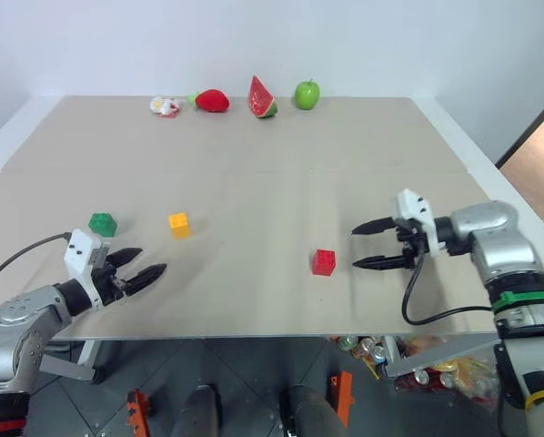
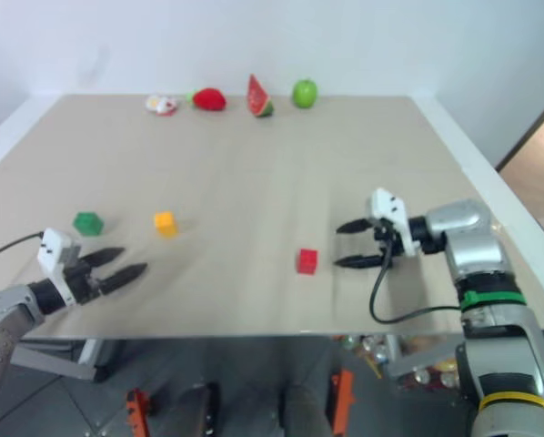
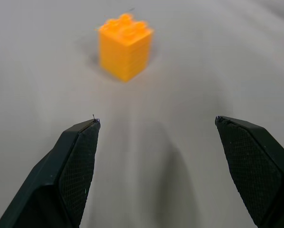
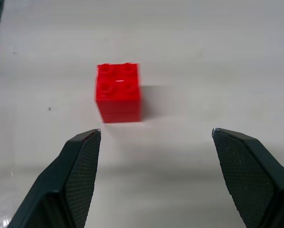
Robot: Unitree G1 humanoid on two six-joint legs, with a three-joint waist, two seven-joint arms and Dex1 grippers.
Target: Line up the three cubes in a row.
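No row yet: the green cube (image 1: 103, 223) and yellow cube (image 1: 179, 224) sit level in the surface's left half, while the red cube (image 1: 324, 262) lies nearer its front edge. The left claw (image 1: 142, 270) and right claw (image 1: 367, 247) both gape wide, holding nothing.

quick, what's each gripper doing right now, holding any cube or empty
Left gripper: jaws open, empty, pointing at the yellow cube.
Right gripper: jaws open, empty, the red cube just ahead of it on the table.
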